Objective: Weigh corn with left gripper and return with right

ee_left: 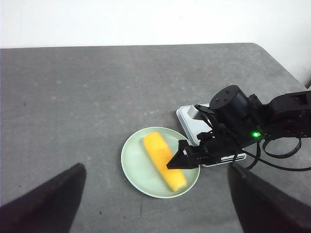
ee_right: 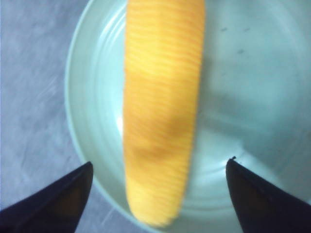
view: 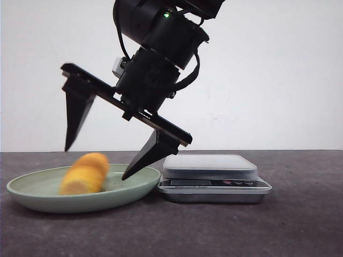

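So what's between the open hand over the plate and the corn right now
Nothing. The right wrist view shows the corn lying on the plate between the right hand's spread fingers with only air around it; the front view agrees.

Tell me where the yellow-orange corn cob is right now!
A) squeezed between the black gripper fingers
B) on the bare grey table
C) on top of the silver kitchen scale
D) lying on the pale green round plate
D: the yellow-orange corn cob lies on the pale green round plate, while the right gripper hangs open over it without touching it, and the silver kitchen scale has nothing on top.
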